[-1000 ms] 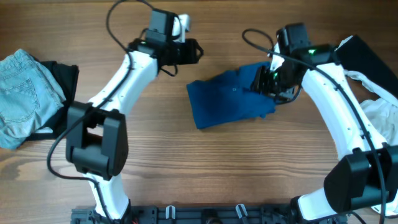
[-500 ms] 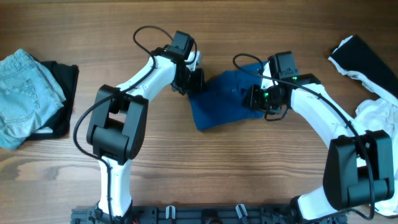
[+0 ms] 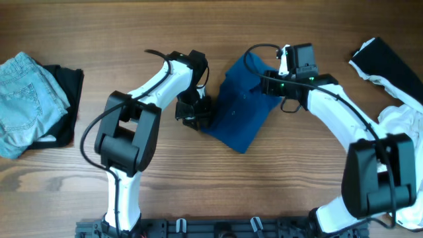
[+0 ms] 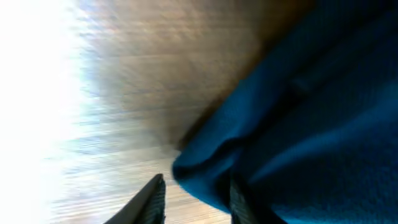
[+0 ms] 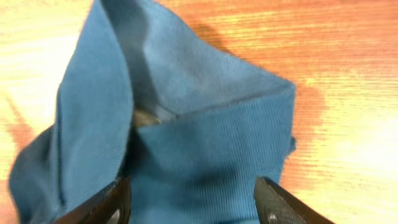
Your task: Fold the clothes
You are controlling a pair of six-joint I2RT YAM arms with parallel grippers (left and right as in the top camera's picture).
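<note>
Blue cloth lies mid table, bunched and skewed, one corner pointing toward the near edge, between my two arms.

My left tool is down at the cloth's left edge, touching it. The left wrist view is blurred. A rounded fold of the cloth sits between my two fingers. A sliver of wood shows between that finger and the fold, and the other finger is in front of the cloth. I can't tell if the tool is clamped or loose.

My right tool is at the cloth's upper right part, hovering above it. In the right wrist view my fingers stand wide apart at the bottom corners, so the tool is spread. Cloth fills the gap between them. It is folded over itself there, one flap on the left and one flat layer on the right, with a small pale spot at the crease. No pinch shows. The table shows beyond the cloth's edges.

Jeans are at the far left of the table, lying partly on a black garment. A white garment and a black piece are at the far right. All of these are well apart from the cloth and from both tools.
</note>
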